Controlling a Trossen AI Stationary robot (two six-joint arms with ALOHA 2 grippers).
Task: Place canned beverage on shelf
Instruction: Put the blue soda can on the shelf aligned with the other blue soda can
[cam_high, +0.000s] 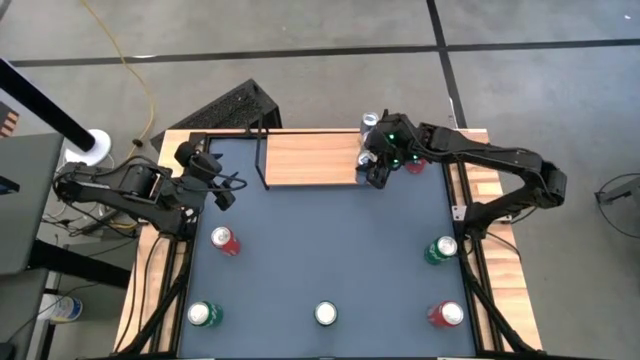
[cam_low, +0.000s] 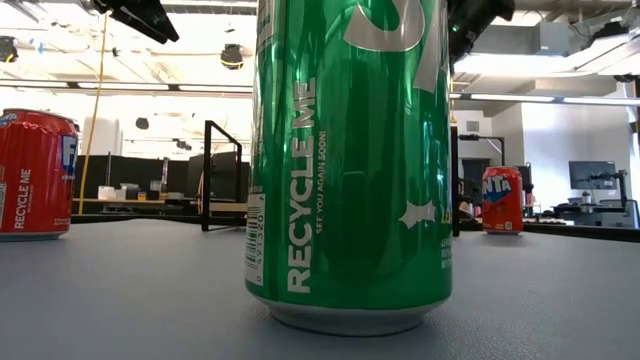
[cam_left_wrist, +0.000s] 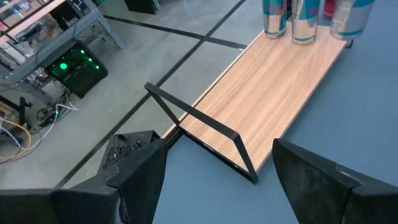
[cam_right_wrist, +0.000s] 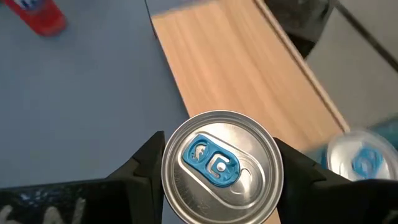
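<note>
Here the right gripper (cam_right_wrist: 217, 171) is clamped on a silver can (cam_right_wrist: 219, 167) with a blue tab, its two dark fingers (cam_right_wrist: 142, 169) pressed against either side of the can's rim. In the high view that gripper (cam_high: 378, 160) sits at the right end of the shelf (cam_high: 310, 158), a light-wood board with a thin black wire frame (cam_high: 263, 160) at its left end, lying along the far edge of the table (cam_high: 330, 240). The held can stands over the board's end, and a second can with a blue tab (cam_right_wrist: 360, 158) stands just beside it. The left wrist view shows three cans (cam_left_wrist: 303, 18) standing close together at the shelf's far end. The left gripper (cam_high: 218, 188) waits near the table's far left corner, its fingers (cam_left_wrist: 140, 177) spread apart with nothing between them, facing the shelf's framed end. Other cans stand on the table well apart from the shelf: a red can (cam_high: 225, 240) on the left, a green can (cam_high: 203, 315) at the near left, a white-topped can (cam_high: 326, 314) at the near middle, a green one (cam_high: 440, 250) on the right and a red one (cam_high: 446, 315) at the near right. The low view is filled by one green can (cam_low: 350, 160) close to the lens.
</note>
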